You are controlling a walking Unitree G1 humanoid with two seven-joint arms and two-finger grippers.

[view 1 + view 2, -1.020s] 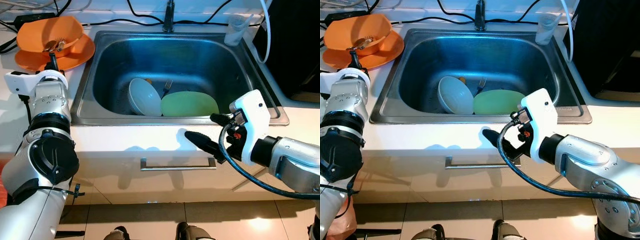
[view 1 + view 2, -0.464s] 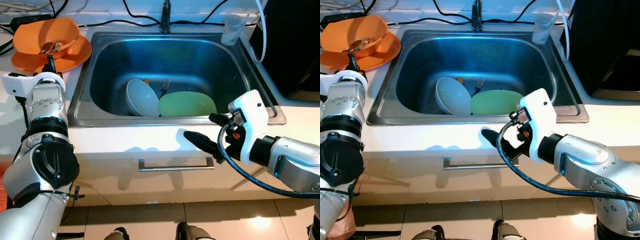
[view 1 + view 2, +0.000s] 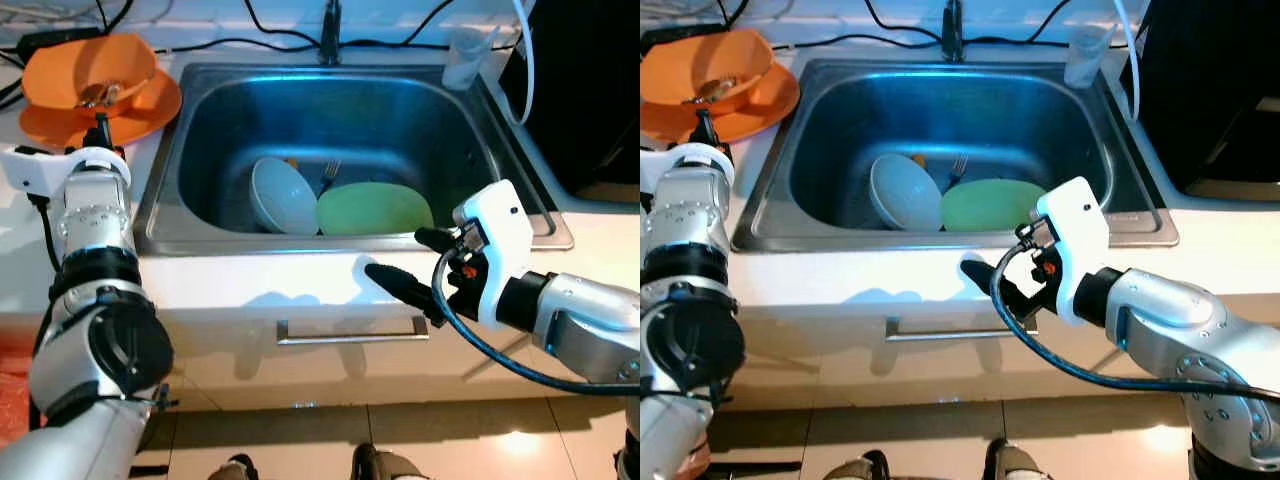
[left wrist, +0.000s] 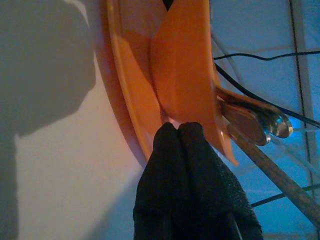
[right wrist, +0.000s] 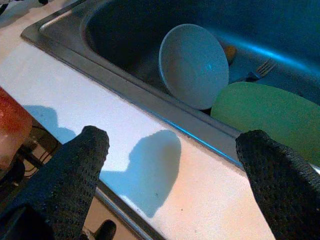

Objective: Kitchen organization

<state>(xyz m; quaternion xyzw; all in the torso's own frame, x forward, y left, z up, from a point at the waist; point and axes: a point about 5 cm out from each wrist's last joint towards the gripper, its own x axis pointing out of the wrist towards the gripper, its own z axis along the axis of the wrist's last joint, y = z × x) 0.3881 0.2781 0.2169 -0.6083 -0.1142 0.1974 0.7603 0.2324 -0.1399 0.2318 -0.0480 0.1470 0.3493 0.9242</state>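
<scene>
On the table's (image 3: 250, 285) left, an orange bowl (image 3: 90, 68) holding cutlery, apparently spoons, sits in an orange plate (image 3: 140, 110). The left gripper (image 4: 182, 131), fingers pressed together, points at the bowl's rim, touching or nearly so. In the sink (image 3: 160, 185), a white bowl (image 3: 283, 195) leans beside a green plate (image 3: 375, 208), with a fork (image 3: 330, 176) behind. The right gripper (image 3: 400, 262) hovers over the table's front edge, fingers spread.

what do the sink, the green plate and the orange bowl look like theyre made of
Sink: brushed stainless steel, going by its grey metallic sheen and soft reflections. Green plate: probably plastic or melamine, with flat, even colour and a dull surface. Orange bowl: likely plastic, with a thin wall, saturated colour and a slight gloss; glazed ceramic can't be ruled out.
</scene>
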